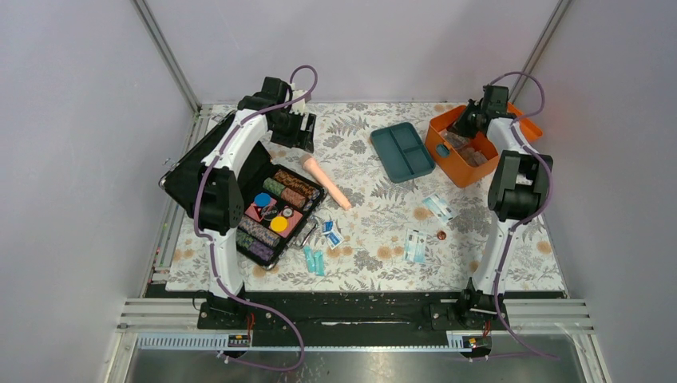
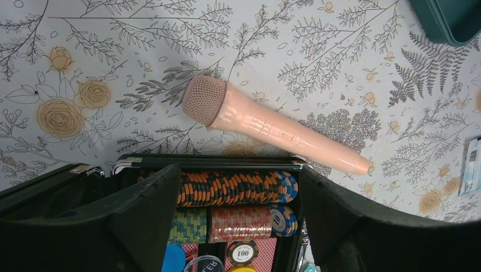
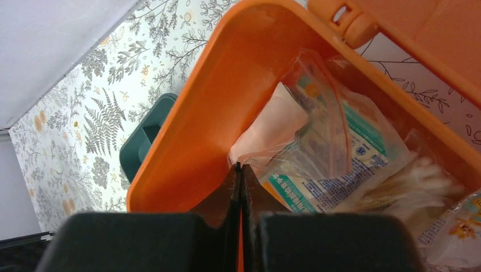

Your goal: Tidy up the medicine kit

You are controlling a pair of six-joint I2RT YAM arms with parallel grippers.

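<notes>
— What gets cut off in the left wrist view?
— The dark teal plastic tray [image 2: 451, 20]: only a corner shows at upper right. A white and blue paper packet [image 2: 472, 164] is sliced by the right edge.
— And from above?
— A small brown round thing [image 1: 441, 235], lower right of centre, too small to identify.
— Right wrist?
— Print on the clear plastic sachets [image 3: 334, 164] is too blurred to read.

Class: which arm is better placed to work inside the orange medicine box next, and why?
Right: the right gripper sits shut inside the orange medicine box; the left gripper hangs open over the poker chip case.
</notes>
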